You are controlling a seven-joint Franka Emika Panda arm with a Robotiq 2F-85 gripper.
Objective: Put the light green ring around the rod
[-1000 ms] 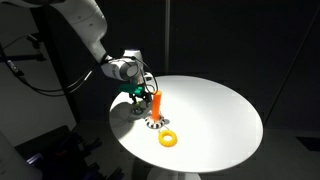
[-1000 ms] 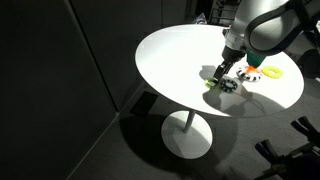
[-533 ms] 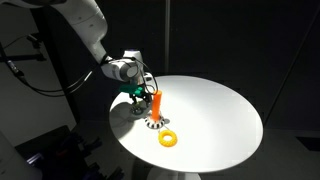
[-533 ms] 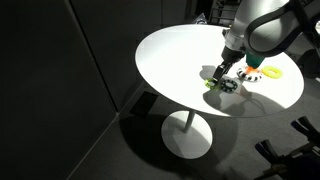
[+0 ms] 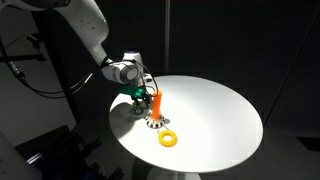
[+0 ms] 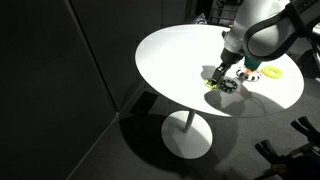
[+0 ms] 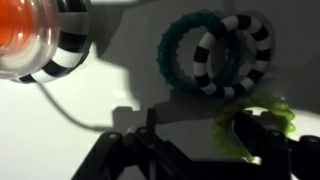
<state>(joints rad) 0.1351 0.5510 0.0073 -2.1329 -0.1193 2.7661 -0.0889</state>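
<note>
In the wrist view the light green ring [image 7: 224,126] lies flat on the white table at the lower right. My gripper [image 7: 205,150] is open and low over it. Its right finger overlaps the ring and its left finger stands well off to the left. The rod [image 7: 20,25], orange on a black-and-white striped base [image 7: 68,48], is at the top left. In an exterior view the rod [image 5: 157,103] stands upright just beside my gripper [image 5: 135,92]. In an exterior view my gripper [image 6: 219,78] hovers over the ring [image 6: 212,86].
A teal ring [image 7: 180,55] and a black-and-white striped ring [image 7: 240,55] lie overlapping just beyond the light green ring. An orange-yellow ring [image 5: 167,138] lies near the rod's base. The round white table [image 5: 215,110] stands on a pedestal, with dark floor around.
</note>
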